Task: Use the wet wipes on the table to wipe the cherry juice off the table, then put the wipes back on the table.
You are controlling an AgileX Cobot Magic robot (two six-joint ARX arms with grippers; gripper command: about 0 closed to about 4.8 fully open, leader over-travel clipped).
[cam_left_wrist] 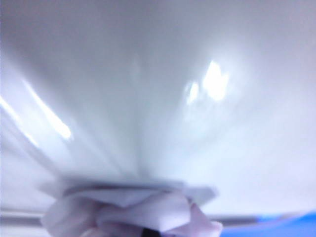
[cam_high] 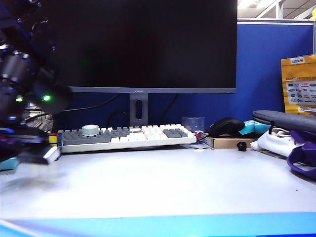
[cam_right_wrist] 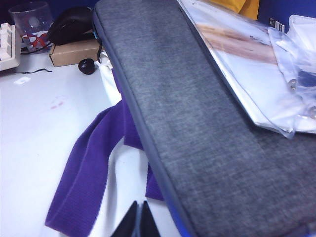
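White crumpled wet wipes (cam_left_wrist: 133,210) sit pinched in my left gripper (cam_left_wrist: 148,230), jaws closed on the wad, just above the glossy table (cam_left_wrist: 163,98). In the exterior view that gripper (cam_high: 37,152) hangs blurred at the left end of the keyboard (cam_high: 126,136). My right gripper (cam_right_wrist: 138,222) is closed on nothing, parked beside the grey sleeve (cam_right_wrist: 197,123) over a purple strap (cam_right_wrist: 86,173).

Step in hand, as I judge it: carry the wipes to the stain. A faint reddish smear, likely the cherry juice (cam_right_wrist: 58,102), lies right of the keyboard, near the small black ball (cam_right_wrist: 87,65). Press flat, short strokes, keep the grip firm.

Unclear: stain invisible in the exterior view; left fingertips hidden by tissue; wrist picture motion-blurred.
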